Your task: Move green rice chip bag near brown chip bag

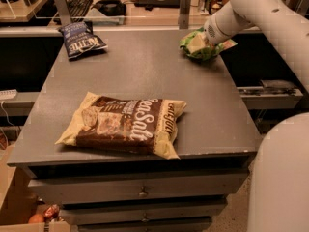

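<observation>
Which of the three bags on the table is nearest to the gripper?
The green rice chip bag, at the far right, beside the gripper. The brown chip bag lies in front, the dark blue bag far left.

One table (159, 76) holds three bags: one green rice chip bag (216, 49) at the gripper (199, 43), one brown chip bag (126, 124), one dark blue bag (81, 39).

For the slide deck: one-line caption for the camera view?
Robot hand at the green rice chip bag in the far right table corner; brown chip bag lies near the front edge.
</observation>
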Robot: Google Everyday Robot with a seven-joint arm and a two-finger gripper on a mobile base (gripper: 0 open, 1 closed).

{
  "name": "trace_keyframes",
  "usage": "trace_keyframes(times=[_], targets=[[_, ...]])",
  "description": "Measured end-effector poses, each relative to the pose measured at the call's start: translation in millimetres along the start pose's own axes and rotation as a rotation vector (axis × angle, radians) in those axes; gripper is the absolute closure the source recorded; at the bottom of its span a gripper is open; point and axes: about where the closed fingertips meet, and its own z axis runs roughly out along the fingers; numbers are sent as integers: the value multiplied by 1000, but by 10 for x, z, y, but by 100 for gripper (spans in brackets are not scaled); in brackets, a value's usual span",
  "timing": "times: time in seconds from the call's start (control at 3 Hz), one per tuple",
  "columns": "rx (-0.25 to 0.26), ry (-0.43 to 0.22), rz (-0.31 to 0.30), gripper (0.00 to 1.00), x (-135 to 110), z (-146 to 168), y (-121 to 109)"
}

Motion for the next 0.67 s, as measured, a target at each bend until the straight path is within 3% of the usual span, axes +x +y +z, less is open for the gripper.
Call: trace_keyframes(times=[0.33, 0.67], targets=[[-29, -23, -32, 100, -110, -152, 228], [-55, -59, -88, 100, -283, -512, 499]])
